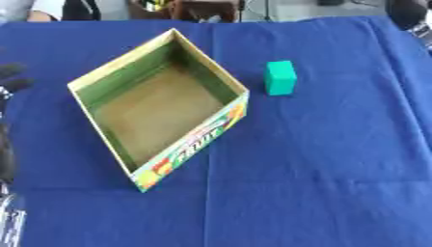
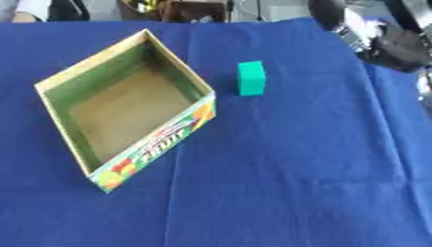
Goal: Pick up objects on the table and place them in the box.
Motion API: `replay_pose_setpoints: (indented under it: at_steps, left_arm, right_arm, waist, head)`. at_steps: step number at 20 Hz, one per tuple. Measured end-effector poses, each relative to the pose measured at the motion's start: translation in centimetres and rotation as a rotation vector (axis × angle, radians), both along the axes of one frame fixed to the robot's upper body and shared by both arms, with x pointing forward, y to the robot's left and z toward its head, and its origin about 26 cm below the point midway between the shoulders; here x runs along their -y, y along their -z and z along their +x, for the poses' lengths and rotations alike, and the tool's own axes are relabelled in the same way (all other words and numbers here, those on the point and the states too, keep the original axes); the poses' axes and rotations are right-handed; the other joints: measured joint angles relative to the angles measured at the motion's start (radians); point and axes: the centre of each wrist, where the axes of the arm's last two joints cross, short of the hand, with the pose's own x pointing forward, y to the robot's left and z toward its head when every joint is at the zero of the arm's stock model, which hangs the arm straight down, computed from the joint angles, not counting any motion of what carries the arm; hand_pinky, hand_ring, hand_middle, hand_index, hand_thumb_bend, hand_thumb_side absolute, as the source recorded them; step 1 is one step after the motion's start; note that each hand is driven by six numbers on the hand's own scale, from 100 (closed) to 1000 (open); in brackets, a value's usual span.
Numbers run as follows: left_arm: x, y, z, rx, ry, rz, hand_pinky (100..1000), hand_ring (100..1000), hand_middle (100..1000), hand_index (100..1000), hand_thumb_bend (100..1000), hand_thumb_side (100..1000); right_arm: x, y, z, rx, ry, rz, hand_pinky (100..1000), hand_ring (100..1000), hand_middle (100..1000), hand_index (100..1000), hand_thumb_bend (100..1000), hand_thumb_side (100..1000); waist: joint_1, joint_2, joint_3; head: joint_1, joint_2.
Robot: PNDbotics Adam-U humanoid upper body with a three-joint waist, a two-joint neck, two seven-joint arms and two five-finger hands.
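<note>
One item remains to be stowed, so far as can be seen: a green block, standing on the blue-covered desk just to the right of the box and apart from it. Box: open-topped cardboard tray, set cornerwise left of centre, green inner walls, brown floor, fruit lettering on its near right wall; contents nil, the floor bare throughout. Progress, by judgement: nothing yet placed, the one pick and drop all left to do. Right hand: dark, at the far right over the desk edge, well apart from the block, holding nothing visible; whether its fingers are spread or curled I cannot tell. Left hand: a dark shape at the left edge beside the box, idle; fingers likewise too indistinct to judge.
</note>
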Motion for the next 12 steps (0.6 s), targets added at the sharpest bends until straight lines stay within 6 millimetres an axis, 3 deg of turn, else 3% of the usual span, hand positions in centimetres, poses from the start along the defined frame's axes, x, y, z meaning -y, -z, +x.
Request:
replay_pose_setpoints:
  at_steps: [12]
  left_arm:
    - [0.1,0.2,-0.1,-0.013,0.013,0.010,668,693,723,837,100,1000]
  right_arm:
    - [1.2,-1.9,4.8,-0.188,0.084,-0.324,843,834,798,885,547,963]
  waist:
    - [-0.005,-0.007,0.007]
  head:
    - [-0.016,0.000]
